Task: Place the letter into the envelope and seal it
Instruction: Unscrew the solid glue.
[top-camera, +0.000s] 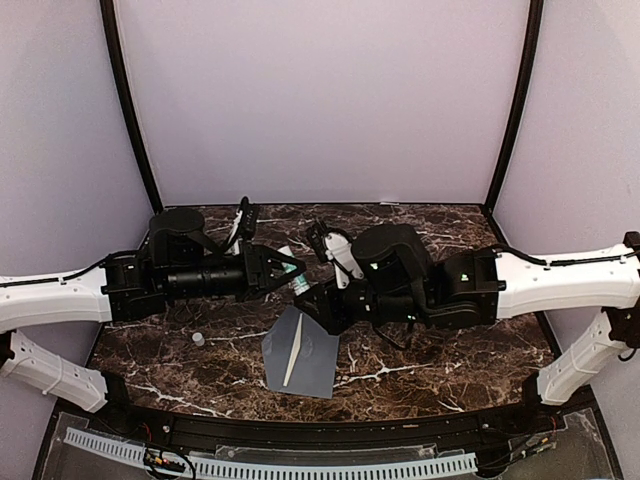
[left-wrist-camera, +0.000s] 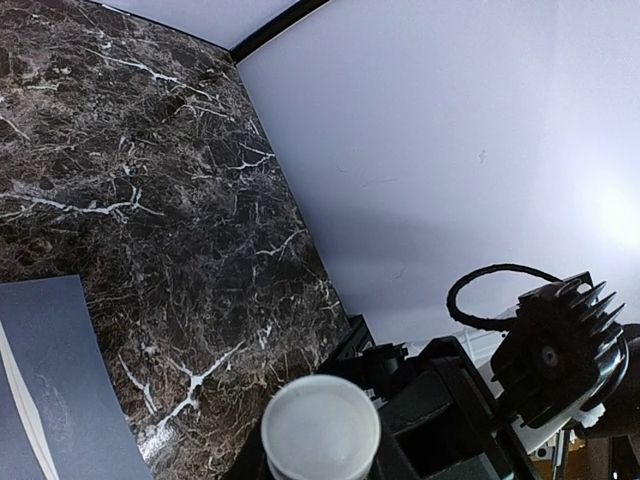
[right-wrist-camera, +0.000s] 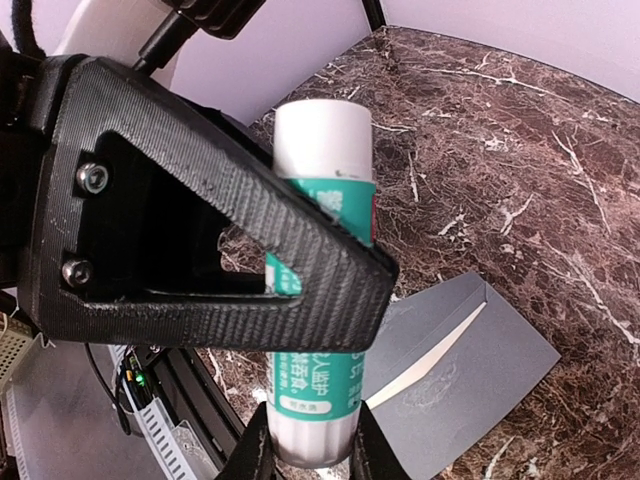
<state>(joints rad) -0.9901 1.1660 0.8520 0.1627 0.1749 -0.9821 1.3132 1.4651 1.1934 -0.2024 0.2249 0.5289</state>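
Meeting mid-air, left hand (top-camera: 296, 267) and right hand (right-wrist-camera: 310, 445) both clamp the glue stick (right-wrist-camera: 322, 140) (near the envelope (top-camera: 318, 362)).

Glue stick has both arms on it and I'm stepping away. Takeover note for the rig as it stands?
Left end effector: shut on the glue stick, held above the marble table.
Right end effector: fingers pressed against both sides of the stick's end nearest its camera; grip looks closed.
Envelope: flat near the front edge, with a cream sliver of the letter showing at its opening.
White cap-like piece: on the table, left of the envelope.
Done: letter appears inserted.
Left: glue the flap and press it shut.
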